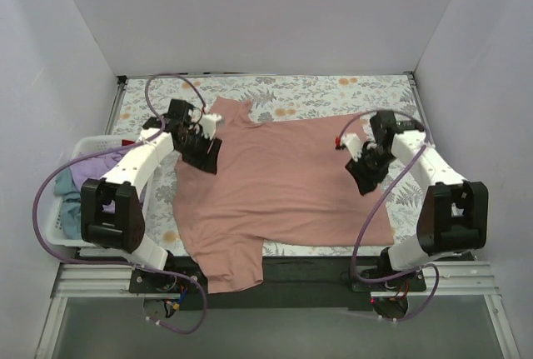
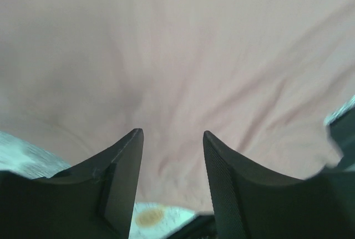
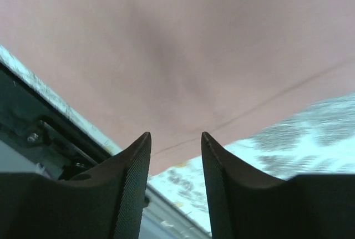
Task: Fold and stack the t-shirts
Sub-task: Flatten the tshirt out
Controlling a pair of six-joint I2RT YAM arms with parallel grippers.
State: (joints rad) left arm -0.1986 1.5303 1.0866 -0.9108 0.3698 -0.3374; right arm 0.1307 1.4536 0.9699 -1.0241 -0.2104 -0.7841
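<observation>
1. The salmon-pink t-shirt (image 1: 283,184) lies spread out on the table (image 1: 333,92), which has a pale cover with a leaf and flower print. It takes up most of the width.
2. The shirt is one plain dusty pink colour, with soft shallow wrinkles. It lies sideways: one sleeve points to the far side, and the other sleeve reaches over the near edge of the table onto the dark rail.
3. The left gripper (image 1: 206,157) is over the far-left part of the shirt, close to the far sleeve. In the left wrist view its fingers (image 2: 125,161) stand apart, and nothing is between them. Mostly pink cloth shows beyond.
4. The right gripper (image 1: 363,177) is at the right edge of the shirt. In the right wrist view its fingers (image 3: 136,161) are also parted and empty, above the hem line of the shirt and the printed cover.
5. Neither gripper touches the cloth.
6. A white basket (image 1: 62,238) stands just beside the left edge of the table. Inside it are a lavender t-shirt (image 1: 96,163) and a teal t-shirt (image 1: 71,209), crumpled together.
</observation>
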